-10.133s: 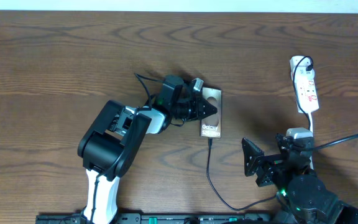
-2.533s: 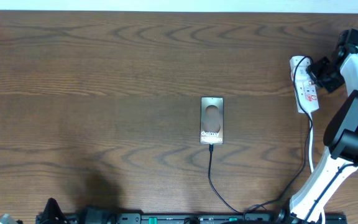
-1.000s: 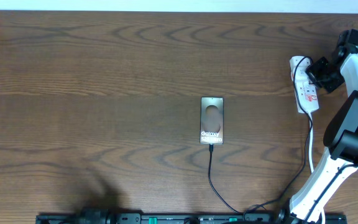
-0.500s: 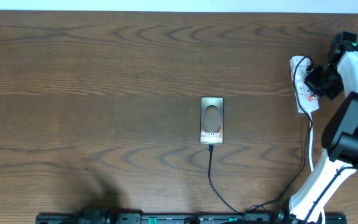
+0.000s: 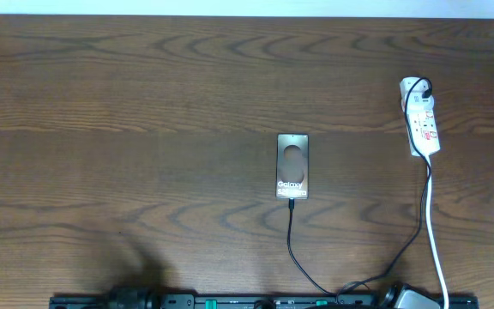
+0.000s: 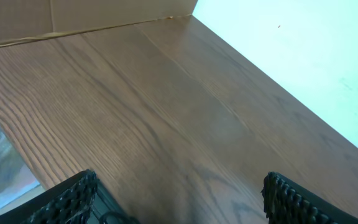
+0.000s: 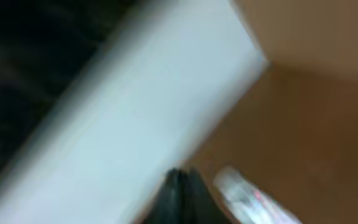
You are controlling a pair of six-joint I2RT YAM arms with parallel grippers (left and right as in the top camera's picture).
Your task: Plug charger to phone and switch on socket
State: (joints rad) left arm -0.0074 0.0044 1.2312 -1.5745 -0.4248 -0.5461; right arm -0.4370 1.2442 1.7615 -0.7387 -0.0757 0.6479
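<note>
The phone (image 5: 292, 166) lies flat at the table's middle, screen up with white "Galaxy" text. The charger (image 5: 289, 240), a thin black cable, runs from the front edge up to the phone's near end, where its plug touches the phone. The socket (image 5: 421, 116), a white power strip with red markings, lies at the far right; it shows blurred in the right wrist view (image 7: 253, 199). My right gripper (image 7: 182, 193) is shut and empty, in a blurred view beside the strip. My left gripper (image 6: 179, 205) is open over bare wood. Just bits of my right arm show at the bottom right of the overhead view.
The strip's white cord (image 5: 436, 232) runs down the right side to the front edge. A black rail (image 5: 230, 301) lines the table's front. A pale wall (image 6: 303, 56) and cardboard (image 6: 73, 15) border the table in the left wrist view.
My right arm has pulled away from the socket and nearly left the overhead view. The phone, charger and socket stay where they were.
</note>
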